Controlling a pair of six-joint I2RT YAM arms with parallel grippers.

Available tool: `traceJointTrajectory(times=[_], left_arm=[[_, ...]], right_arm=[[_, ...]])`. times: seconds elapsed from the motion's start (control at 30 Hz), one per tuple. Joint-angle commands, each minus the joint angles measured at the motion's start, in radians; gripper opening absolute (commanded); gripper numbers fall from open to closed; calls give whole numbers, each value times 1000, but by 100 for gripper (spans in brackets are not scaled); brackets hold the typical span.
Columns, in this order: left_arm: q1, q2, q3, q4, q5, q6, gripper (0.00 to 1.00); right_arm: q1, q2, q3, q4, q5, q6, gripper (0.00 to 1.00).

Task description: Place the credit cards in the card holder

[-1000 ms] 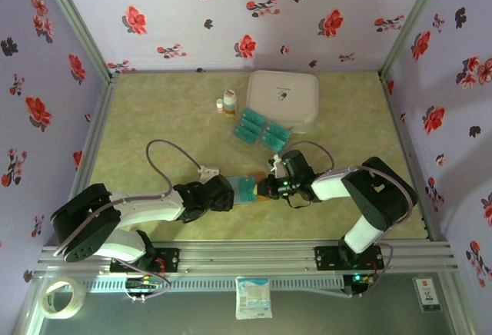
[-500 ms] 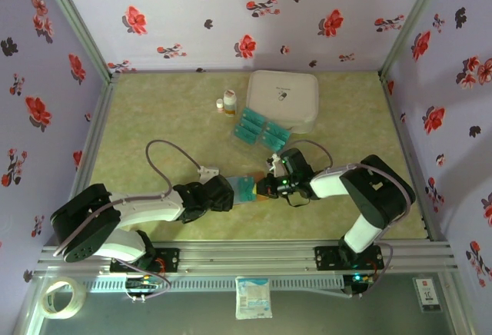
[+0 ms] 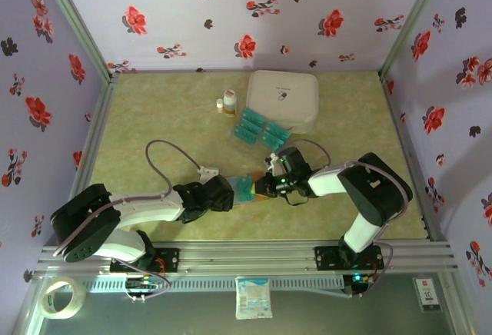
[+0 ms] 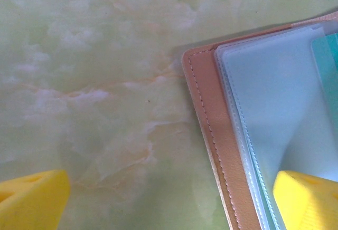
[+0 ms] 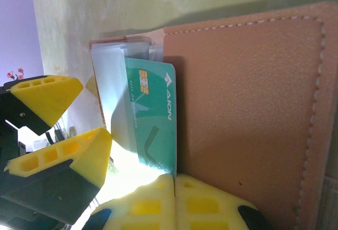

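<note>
Brown card holder (image 5: 248,98) open | left tool (image 4: 169,203) apart | right tool (image 5: 175,185) seemingly clamped on credit card (image 5: 153,119)

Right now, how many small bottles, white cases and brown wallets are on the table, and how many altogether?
small bottles: 2
white case: 1
brown wallet: 1
Total: 4
</note>
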Motion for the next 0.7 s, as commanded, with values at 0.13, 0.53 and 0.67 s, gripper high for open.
traceJointTrajectory(times=[0.13,0.53,0.67], left_arm=[[7,-3,-20,-32,-25,19,100],[45,-76,15,-87,-26,4,100],[84,-140,25,-127,-25,-4,100]], right_arm=[[26,36,27,-34,-1,-15,0],[34,-64,79,-213,60,-72,33],[34,-122,123,-326,100,-111,42]])
